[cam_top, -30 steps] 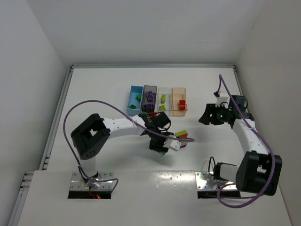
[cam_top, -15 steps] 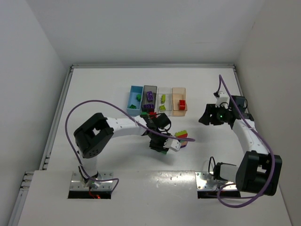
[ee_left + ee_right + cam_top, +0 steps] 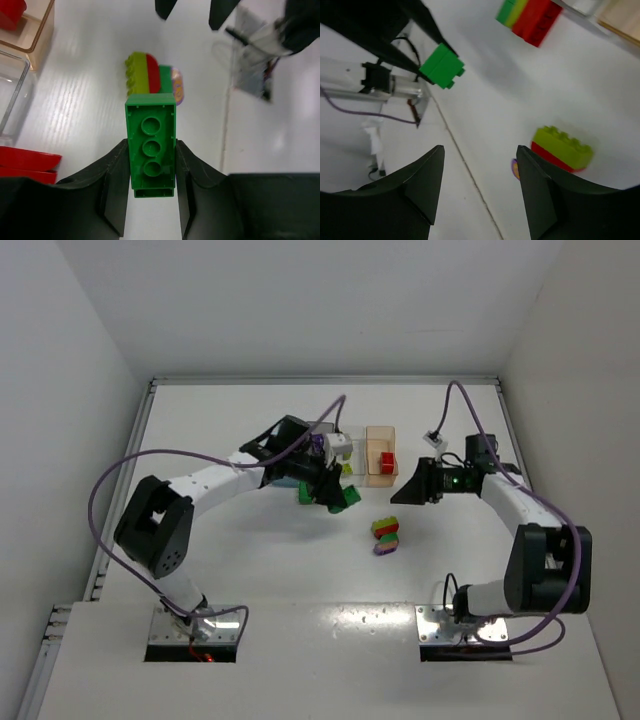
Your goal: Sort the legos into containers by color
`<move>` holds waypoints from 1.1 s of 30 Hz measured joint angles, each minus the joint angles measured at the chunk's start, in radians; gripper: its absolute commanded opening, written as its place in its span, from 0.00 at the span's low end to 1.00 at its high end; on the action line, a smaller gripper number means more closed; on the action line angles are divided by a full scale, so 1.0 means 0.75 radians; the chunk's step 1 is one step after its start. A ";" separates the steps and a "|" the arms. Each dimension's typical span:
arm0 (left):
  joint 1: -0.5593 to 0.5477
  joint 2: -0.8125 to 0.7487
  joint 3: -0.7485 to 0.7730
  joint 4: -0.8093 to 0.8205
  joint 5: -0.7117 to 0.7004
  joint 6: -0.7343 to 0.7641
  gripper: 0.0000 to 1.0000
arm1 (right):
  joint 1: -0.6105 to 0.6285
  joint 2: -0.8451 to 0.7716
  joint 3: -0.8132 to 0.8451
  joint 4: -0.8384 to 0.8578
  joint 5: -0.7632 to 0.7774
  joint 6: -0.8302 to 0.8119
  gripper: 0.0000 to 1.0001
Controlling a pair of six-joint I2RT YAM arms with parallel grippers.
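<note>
My left gripper (image 3: 335, 494) is shut on a green lego (image 3: 347, 497) and holds it above the table just in front of the bins. In the left wrist view the green lego (image 3: 150, 145) sits between the two fingers (image 3: 116, 170). A yellow-green and red stack (image 3: 385, 528) with a purple piece (image 3: 385, 547) lies mid-table. My right gripper (image 3: 405, 490) is open and empty, right of the green lego and above the stack (image 3: 563, 147). The clear bin (image 3: 350, 443) and the tan-orange bin (image 3: 378, 434) show; the blue and dark grey bins are mostly hidden by my left arm.
A red lego (image 3: 389, 462) lies in the tan-orange bin. Another stack of red, yellow-green and green legos (image 3: 530, 17) lies on the table by the bins, close under my left gripper. White walls enclose the table on three sides.
My left gripper has moved from mid-table up toward the bins, carrying the green lego. My right gripper has swung left toward the middle, nearer the mid-table stack.
</note>
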 measured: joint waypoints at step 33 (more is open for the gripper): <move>0.217 -0.160 -0.210 0.757 0.474 -0.966 0.14 | 0.444 0.268 0.381 0.240 -0.204 0.204 0.62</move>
